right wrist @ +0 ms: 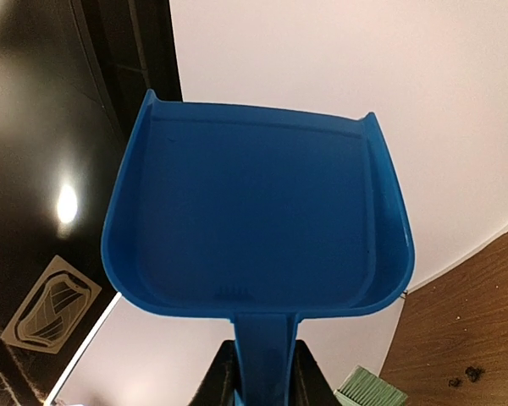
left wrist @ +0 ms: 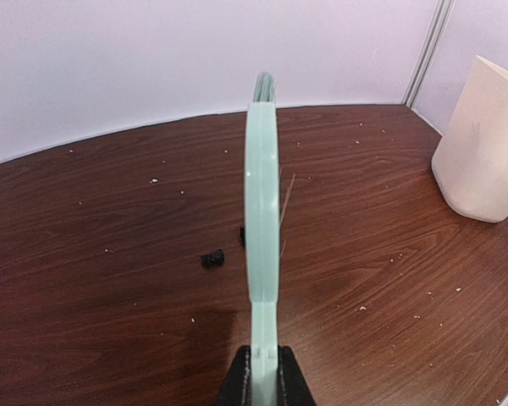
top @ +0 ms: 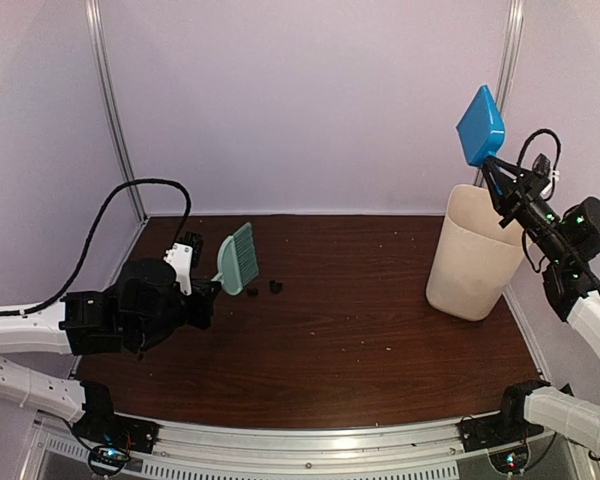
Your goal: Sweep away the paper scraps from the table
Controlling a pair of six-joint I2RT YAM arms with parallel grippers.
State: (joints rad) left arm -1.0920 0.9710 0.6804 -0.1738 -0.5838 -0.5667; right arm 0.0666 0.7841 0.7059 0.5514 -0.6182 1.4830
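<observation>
Left tool (left wrist: 262, 382) clamping brush (left wrist: 262, 211), dustpan (right wrist: 254, 220), shield emblem (right wrist: 55, 306)

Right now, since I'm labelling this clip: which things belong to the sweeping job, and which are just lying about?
Job: paper scraps, brush, dustpan, bin, table.
Lying about: pale crumbs, black cable.

I count two small dark paper scraps (top: 252, 293) on the one table (top: 380, 340) in front of me. Beyond those I see one green brush (top: 238, 258), one blue dustpan (top: 480, 125) and one tall beige bin (top: 472, 255), a single piece of each.
</observation>
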